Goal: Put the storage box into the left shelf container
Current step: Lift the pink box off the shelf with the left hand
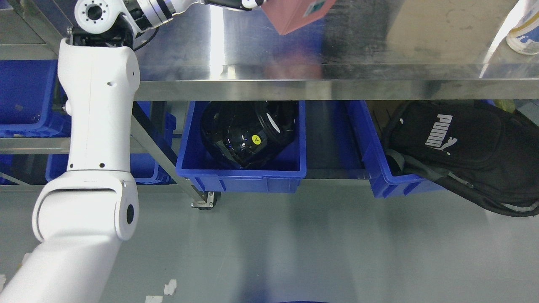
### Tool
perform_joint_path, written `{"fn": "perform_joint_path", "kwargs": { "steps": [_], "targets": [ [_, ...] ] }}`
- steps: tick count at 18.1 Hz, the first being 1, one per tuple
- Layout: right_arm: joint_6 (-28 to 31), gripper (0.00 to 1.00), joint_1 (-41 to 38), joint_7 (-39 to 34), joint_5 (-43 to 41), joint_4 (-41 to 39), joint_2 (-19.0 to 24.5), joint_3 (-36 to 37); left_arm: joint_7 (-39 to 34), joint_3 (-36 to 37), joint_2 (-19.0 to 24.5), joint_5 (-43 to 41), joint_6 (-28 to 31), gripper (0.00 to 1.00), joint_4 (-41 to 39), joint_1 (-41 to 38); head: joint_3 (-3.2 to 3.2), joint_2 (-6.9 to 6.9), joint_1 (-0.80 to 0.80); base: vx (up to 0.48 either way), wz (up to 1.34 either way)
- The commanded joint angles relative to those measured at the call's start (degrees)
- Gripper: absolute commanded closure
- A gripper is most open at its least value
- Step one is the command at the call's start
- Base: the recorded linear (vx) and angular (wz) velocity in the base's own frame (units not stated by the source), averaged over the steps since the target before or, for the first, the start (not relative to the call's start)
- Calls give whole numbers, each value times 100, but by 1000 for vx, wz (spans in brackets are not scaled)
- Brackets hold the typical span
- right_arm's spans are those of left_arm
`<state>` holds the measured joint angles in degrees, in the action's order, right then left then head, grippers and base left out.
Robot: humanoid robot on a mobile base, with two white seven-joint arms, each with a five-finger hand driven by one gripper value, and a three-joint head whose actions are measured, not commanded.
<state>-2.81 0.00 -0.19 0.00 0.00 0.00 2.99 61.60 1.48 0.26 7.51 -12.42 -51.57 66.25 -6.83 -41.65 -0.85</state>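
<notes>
The storage box (297, 14), a pinkish-red carton with a small printed label, hangs tilted at the top edge of the view, above the steel surface (379, 46), and its blurred reflection shows on the metal just below it. The left hand (248, 3) is at the box's left side, touching it, but only a sliver of dark fingers shows at the frame edge, so whether they clamp the box cannot be told. The white left arm (99, 126) rises from the lower left, then bends at a round joint toward the box.

Under the surface, directly below the box, a blue bin (240, 170) sits on the lower shelf holding a shiny black helmet-like object (244, 134) with a yellow sticker. To the right of that bin, another blue bin (379, 168) carries a black backpack (463, 147) that spills over its rim. More blue bins (25, 101) stand behind the arm, left of the centre bin. A white bottle (524, 33) rests at the surface's far right corner.
</notes>
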Motion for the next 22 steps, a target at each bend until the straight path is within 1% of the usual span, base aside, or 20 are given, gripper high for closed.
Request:
{"fn": "perform_joint_path", "kwargs": {
  "steps": [1, 3, 4, 5, 7, 8, 9, 10, 12, 16, 19, 22],
  "targets": [
    [-1, 0, 17, 37, -123, -100, -100, 0, -988, -553, 74, 1560, -513, 99, -712, -577, 0, 0, 0, 0, 0],
    [-1, 0, 26, 37, -123, -100, -100, 0, -1936, -194, 74, 1560, -953, 98, -1247, -919, 0, 0, 0, 0, 0],
    [-1, 0, 26, 37, -123, -100, -100, 0, -2663, 69, 74, 1560, -1016, 97, -1685, -1190, 0, 0, 0, 0, 0],
    [-9, 0, 26, 37, -123, -100, -100, 0, -3288, 341, 74, 1560, -1008, 96, -2116, -1445, 0, 0, 0, 0, 0],
    [-9, 0, 18, 37, -123, -100, -100, 0, -4711, 1140, 74, 1560, -1008, 97, -3074, -2060, 0, 0, 0, 0, 0],
    [-1, 0, 26, 37, -123, -100, -100, 0, -5345, 1422, 74, 1560, -1008, 96, -3435, -2237, 0, 0, 0, 0, 0],
    [-1, 0, 18, 28, -123, -100, -100, 0, -5769, 1704, 74, 1552, -999, 97, -3760, -2387, 0, 0, 0, 0, 0],
    [-9, 0, 26, 37, -123, -100, -100, 0, -5843, 1994, 74, 1560, -999, 97, -3999, -2606, 0, 0, 0, 0, 0],
    [-9, 0, 26, 37, -123, -100, -100, 0, -5835, 2303, 74, 1552, -1008, 97, -4255, -3037, 0, 0, 0, 0, 0],
    [-1, 0, 18, 37, -123, -100, -100, 0, -5651, 2278, 74, 1552, -1095, 97, -4431, -3609, 0, 0, 0, -5, 26],
    [-1, 0, 26, 37, -123, -100, -100, 0, -5431, 2269, 74, 1552, -1157, 97, -4467, -3838, 0, 0, 0, -62, 39],
    [-1, 0, 26, 37, -123, -100, -100, 0, -5430, 2269, 74, 1552, -1166, 96, -4458, -4031, 0, 0, 0, -100, 108]
  ]
}}
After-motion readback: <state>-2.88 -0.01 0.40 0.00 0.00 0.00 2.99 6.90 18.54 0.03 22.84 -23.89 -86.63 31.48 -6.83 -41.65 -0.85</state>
